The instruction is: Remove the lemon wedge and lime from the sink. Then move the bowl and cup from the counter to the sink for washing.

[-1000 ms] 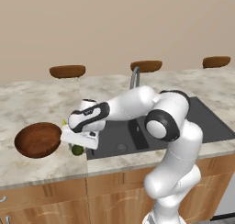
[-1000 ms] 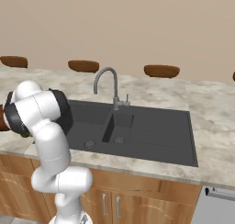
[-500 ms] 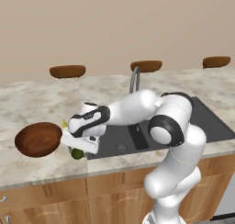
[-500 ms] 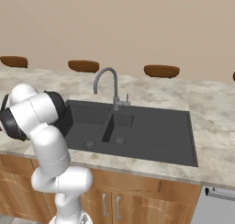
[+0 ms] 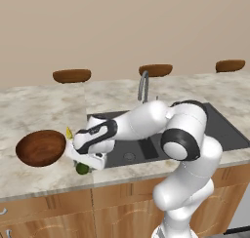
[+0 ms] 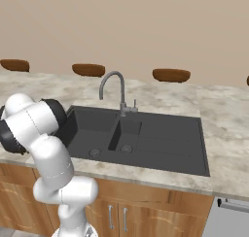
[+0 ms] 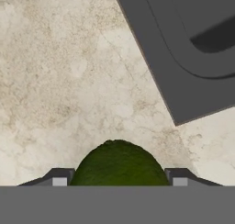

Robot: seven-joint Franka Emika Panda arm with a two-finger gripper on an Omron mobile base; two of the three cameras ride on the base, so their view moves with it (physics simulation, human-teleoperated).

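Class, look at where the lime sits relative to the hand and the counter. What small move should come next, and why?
Probably open the hand and let go: the lime sits between its fingertips over the marble counter, already clear of the sink.

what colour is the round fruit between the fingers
Dark green: the lime, with a mottled skin, shows best in the hand view.
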